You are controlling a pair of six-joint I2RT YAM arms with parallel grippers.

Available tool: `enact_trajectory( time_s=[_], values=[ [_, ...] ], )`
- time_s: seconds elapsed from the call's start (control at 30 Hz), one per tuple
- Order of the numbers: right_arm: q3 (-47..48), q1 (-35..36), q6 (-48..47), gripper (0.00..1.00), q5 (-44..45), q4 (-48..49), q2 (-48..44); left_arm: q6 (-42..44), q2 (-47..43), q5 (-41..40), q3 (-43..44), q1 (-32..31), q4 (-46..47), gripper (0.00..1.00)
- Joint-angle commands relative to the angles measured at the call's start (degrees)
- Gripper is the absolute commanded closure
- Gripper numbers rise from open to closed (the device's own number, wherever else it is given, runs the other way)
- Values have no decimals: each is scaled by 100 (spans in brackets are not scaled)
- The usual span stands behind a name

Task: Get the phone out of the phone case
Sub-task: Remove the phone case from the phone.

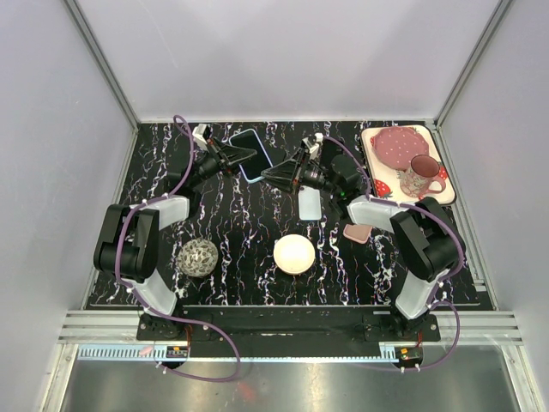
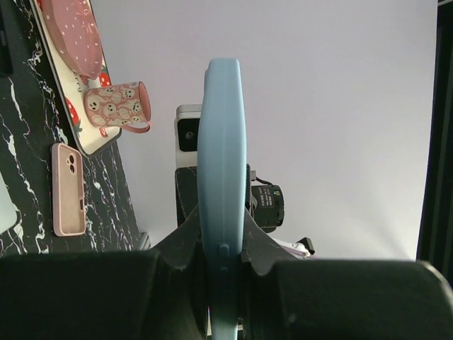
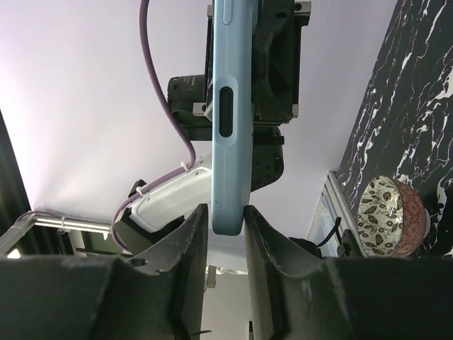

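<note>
A light blue phone case [image 1: 254, 154] with a dark phone face showing inside it is held above the table between both arms. My left gripper [image 1: 243, 156] is shut on its left end. In the left wrist view the case [image 2: 221, 156] stands edge-on between the fingers of that gripper [image 2: 222, 248]. My right gripper [image 1: 274, 172] is shut on the opposite end. In the right wrist view the case [image 3: 230, 106] shows edge-on, its rounded corner pinched by that gripper [image 3: 228, 216].
A pale flat slab [image 1: 310, 203], phone or case, lies on the marbled table under the right arm. A pink case [image 1: 357, 232] lies to its right. There is a patterned bowl [image 1: 199, 257], a white dome [image 1: 294, 254], and a tray [image 1: 377, 190] with a pink plate and a mug [image 1: 420, 177].
</note>
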Motion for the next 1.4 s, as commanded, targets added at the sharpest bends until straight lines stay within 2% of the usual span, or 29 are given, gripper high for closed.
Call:
enact_trajectory(
  time_s=[0.0,0.03,0.07,0.13,0.2,0.27,0.3,0.47,0.6,0.73,0.8,0.93,1.0,1.13,1.37],
  values=[
    [11,-31,-137,71,287,-30,-299,-34,-323,-117,-2,25,699,100],
    [19,-40,-154,73,313,-143,-290,-34,-332,-117,7,25,699,100],
    [19,-40,-172,80,331,-179,-290,-34,-324,-108,7,25,716,100],
    [-7,-40,-163,82,401,-188,-307,-25,-324,-99,7,25,699,100],
    [-33,-40,-146,79,445,-188,-316,2,-324,-73,-10,42,690,100],
    [-16,-57,-146,68,480,-162,-334,-7,-324,-64,-19,42,707,100],
    [-25,-66,-137,66,498,-170,-360,-7,-332,-64,-19,51,716,100],
    [-33,-110,-172,66,647,-302,-457,-16,-359,-55,-19,60,751,100],
    [-42,-136,-163,71,691,-364,-439,98,-437,-11,7,60,611,100],
    [-51,-128,29,100,630,-23,-326,168,-482,-2,7,60,514,100],
    [-121,-136,529,100,630,494,-133,133,-464,-11,-2,60,558,100],
    [-51,-128,2022,100,717,2618,474,-348,-473,94,120,51,1145,100],
    [72,-128,2727,100,858,3071,667,-429,-595,156,226,51,1235,100],
    [335,-119,3158,100,1042,3196,651,-367,-991,174,578,42,1024,100],
    [1037,65,3932,100,1578,3204,782,-746,-1255,-239,623,-54,1665,100]
  ],
)
